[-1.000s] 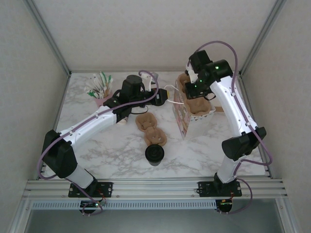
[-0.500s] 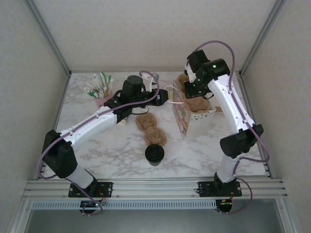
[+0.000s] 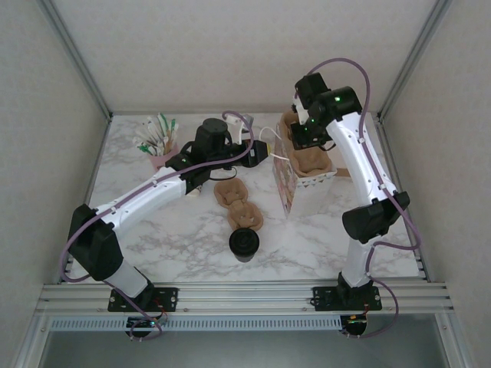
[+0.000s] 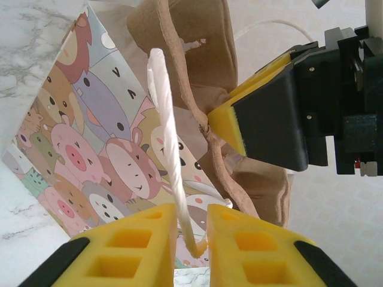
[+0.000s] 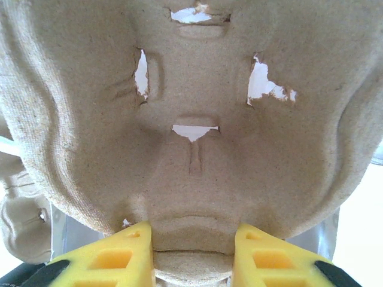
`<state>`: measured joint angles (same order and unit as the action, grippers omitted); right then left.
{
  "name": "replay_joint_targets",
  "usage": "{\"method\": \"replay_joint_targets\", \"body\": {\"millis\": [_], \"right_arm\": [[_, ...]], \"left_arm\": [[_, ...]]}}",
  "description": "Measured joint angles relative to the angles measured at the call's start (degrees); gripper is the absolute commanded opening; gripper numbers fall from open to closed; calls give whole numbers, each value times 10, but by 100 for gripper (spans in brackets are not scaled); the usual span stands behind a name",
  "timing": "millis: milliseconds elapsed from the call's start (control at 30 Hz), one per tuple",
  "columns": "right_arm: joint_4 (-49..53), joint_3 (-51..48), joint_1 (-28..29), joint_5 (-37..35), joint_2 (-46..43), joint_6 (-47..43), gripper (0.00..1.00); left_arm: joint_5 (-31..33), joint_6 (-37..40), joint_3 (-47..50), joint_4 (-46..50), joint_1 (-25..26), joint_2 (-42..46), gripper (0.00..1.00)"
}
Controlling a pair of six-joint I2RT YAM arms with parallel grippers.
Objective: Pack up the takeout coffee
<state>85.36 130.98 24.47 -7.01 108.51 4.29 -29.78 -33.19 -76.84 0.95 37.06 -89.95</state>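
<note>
The takeout coffee, a dark cup with a black lid, stands at the near end of a brown pulp carrier lying on the table. My left gripper is shut on the white cord handle of the cartoon-animal paper bag, holding that side up. My right gripper is shut on the ridge of a second pulp carrier, which hangs in the bag's open mouth. Its yellow pad presses that carrier in the left wrist view.
A pink cup of stirrers and sachets stands at the back left. The marble table is walled by a metal frame and white panels on three sides. Both arm bases sit on the near rail.
My right arm has drawn the held carrier a little toward the back, over the bag. The left gripper has stayed on the handle.
</note>
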Motion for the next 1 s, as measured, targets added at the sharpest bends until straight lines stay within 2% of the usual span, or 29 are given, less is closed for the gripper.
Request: {"method": "replay_joint_targets", "body": {"millis": [400,1000], "right_arm": [[-8,-9,-3,-5,2,5,30],[-76,-149,-3,-3,-28,10,29]], "left_arm": [[0,0,0,0,0,-1,20],[5,0,0,0,0,-1,20]]}}
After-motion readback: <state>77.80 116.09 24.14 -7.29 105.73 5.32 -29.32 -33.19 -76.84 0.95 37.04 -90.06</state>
